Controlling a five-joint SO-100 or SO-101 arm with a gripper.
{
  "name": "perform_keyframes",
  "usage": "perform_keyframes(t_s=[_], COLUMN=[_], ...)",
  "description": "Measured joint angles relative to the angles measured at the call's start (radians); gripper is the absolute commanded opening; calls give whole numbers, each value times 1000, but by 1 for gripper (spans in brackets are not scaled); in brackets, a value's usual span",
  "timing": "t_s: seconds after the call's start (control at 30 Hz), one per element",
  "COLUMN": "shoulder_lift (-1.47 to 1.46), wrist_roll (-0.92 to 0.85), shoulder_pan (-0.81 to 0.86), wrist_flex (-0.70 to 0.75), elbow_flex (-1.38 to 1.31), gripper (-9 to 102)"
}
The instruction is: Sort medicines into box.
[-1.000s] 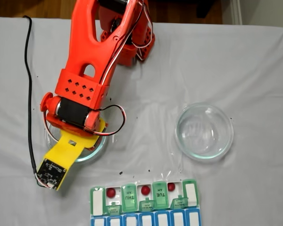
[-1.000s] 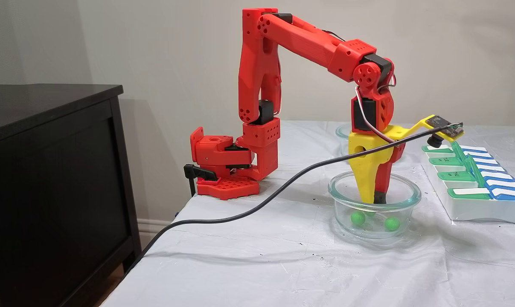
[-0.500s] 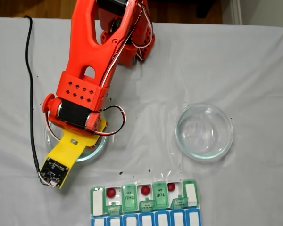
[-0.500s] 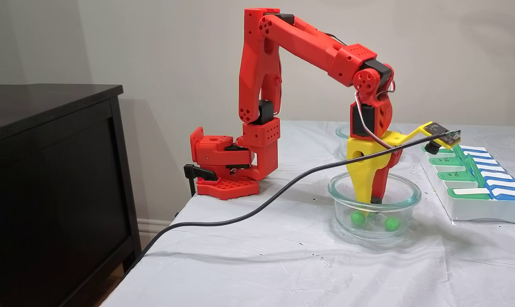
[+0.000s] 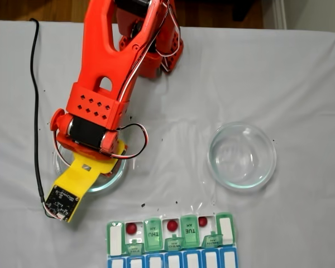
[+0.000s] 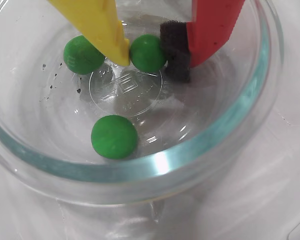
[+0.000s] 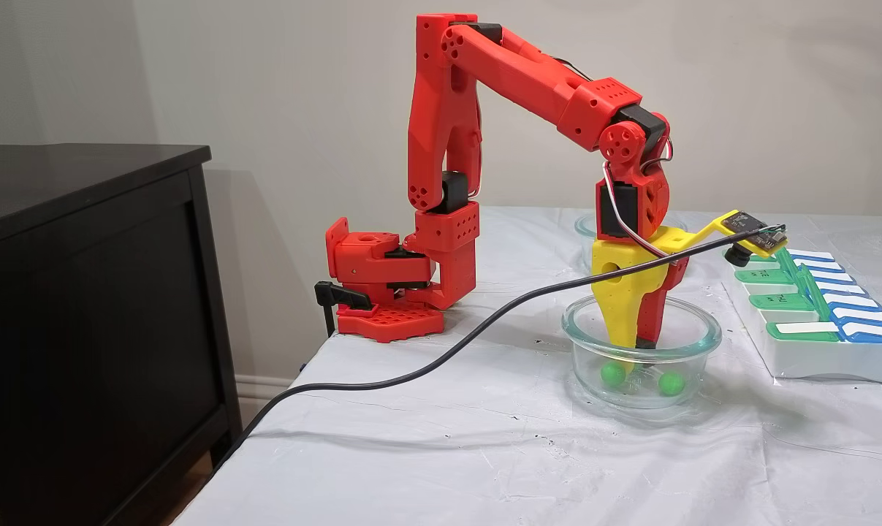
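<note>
Three green pills lie in a clear glass dish (image 6: 215, 145). One green pill (image 6: 147, 52) sits on the dish floor between the yellow fingertip (image 6: 121, 52) and the black pad (image 6: 176, 62) of the red finger, touching both. My gripper (image 6: 150, 62) is part open around it. The other two green pills (image 6: 83, 54) (image 6: 114, 136) lie loose. In a fixed view my gripper (image 7: 634, 342) reaches down into the dish (image 7: 579, 329). The box (image 5: 152, 233) sits at the table's front edge, with red pills (image 5: 132, 228) (image 5: 172, 225) (image 5: 202, 221) in open compartments. In another fixed view the box (image 7: 820, 358) stands right of the dish.
An empty glass dish (image 5: 242, 155) stands to the right of the arm. A black cable (image 7: 411, 372) runs from the wrist camera across the table and off its left edge. A dark cabinet (image 7: 82, 292) stands beside the table. The arm's base (image 7: 382, 285) is at the back.
The wrist has sunk a little over the dish. The fingers still stand a pill's width apart around one green pill.
</note>
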Motion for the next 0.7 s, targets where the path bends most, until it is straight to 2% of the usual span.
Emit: perform_keyframes(t_s=[0.13,0.5,0.7], shoulder_lift=[0,38,67], wrist_roll=[21,54,54], shoulder_pan=[0,-9,-8], wrist_flex=[-8,-29,83], elbow_flex=[2,52,38], gripper=[0,0,0])
